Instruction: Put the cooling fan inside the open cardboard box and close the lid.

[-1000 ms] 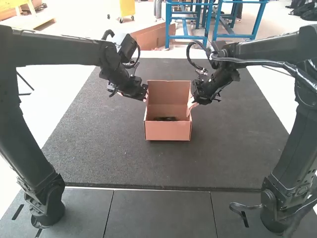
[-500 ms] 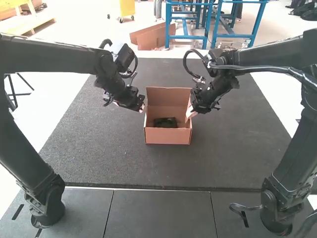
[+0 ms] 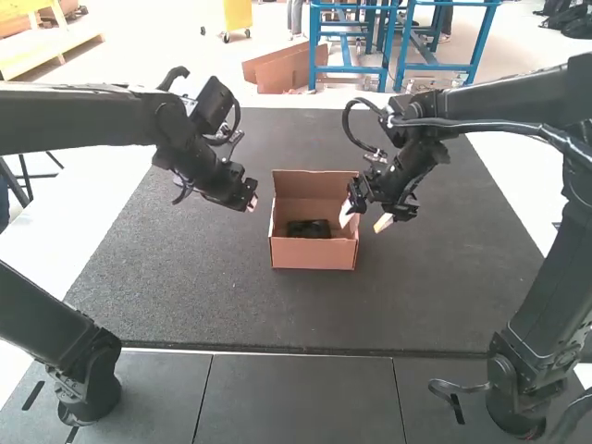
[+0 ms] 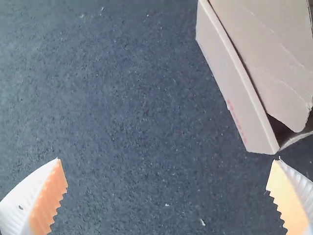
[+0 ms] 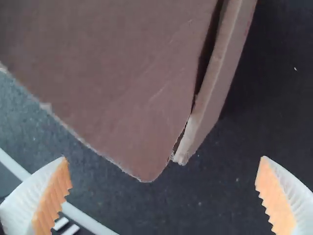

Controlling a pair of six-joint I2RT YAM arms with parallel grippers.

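fan (image 3: pixel 308 228) sits inside the open cardboard box (image 3: pixel 314 253) on the dark mat (image 3: pixel 185 277), with the left gripper (image 3: pixel 247 198) and the right gripper (image 3: pixel 366 218) just beside the box, one on each side, both wide open and holding nothing.

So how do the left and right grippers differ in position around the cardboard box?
The left gripper hangs over the mat, clearly apart from the cardboard box; the right gripper sits close at the box's right wall. The left gripper's camera sees the box off to one side; the right gripper's sees it straight ahead. Both are open, holding nothing.
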